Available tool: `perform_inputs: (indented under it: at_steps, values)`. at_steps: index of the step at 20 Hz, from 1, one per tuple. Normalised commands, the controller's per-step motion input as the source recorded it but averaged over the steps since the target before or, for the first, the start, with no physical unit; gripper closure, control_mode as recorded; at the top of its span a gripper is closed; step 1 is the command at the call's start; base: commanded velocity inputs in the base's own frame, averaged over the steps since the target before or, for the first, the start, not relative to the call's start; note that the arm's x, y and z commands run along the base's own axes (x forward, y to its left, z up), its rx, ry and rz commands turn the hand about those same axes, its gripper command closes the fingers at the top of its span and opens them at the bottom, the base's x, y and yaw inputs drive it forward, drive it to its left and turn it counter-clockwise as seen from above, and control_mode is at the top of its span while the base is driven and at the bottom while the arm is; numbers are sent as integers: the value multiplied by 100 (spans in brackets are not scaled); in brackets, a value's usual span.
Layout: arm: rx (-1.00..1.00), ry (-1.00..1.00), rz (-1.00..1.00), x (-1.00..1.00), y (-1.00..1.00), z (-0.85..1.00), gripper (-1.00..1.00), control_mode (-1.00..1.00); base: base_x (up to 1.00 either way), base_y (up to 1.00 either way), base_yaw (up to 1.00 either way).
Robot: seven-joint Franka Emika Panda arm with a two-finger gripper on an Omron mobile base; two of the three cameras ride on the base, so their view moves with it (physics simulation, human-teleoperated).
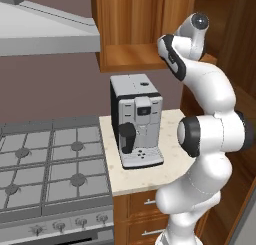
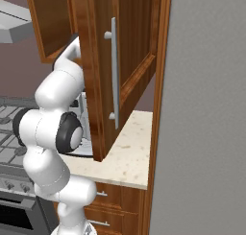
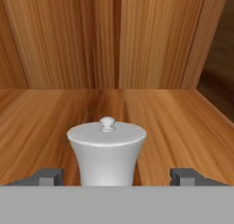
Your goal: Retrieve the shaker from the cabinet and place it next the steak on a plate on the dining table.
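The shaker [image 3: 108, 154] stands upright on the shelf floor of the wooden cabinet [image 3: 183, 118]. Up close it looks pale grey-white, with a flared top and a small knob. My gripper [image 3: 115, 177] is open and straddles it, one fingertip [image 3: 45, 176] on its left and the other on its right, each with a gap to the shaker. In the left base view my arm reaches up into the open cabinet [image 1: 130, 56]. The steak, the plate and the dining table are out of view.
A coffee machine [image 1: 136, 120] stands on the small speckled counter [image 1: 150, 176] under the cabinet. A gas stove [image 1: 50, 164] and a range hood [image 1: 45, 31] lie to its left. The open cabinet door [image 2: 129, 61] hangs beside my arm, with a grey wall [image 2: 206, 109] to the right.
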Motion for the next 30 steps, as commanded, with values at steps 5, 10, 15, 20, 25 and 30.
perform_inputs:
  at_steps: [5,10,15,20,25,30]
  values:
    - [0,0,0,0,0,-3,100,-100,0,0,0]
    - [0,0,0,-1,0,0,100,-100,0,0,0]
    - [0,-10,0,-53,0,0,100,-100,0,0,0]
    - [0,-13,0,-93,0,0,100,-100,0,0,0]
    - [-3,-10,0,-98,2,0,100,-100,0,0,0]
    - [-4,-3,3,-96,11,0,100,-100,0,0,0]
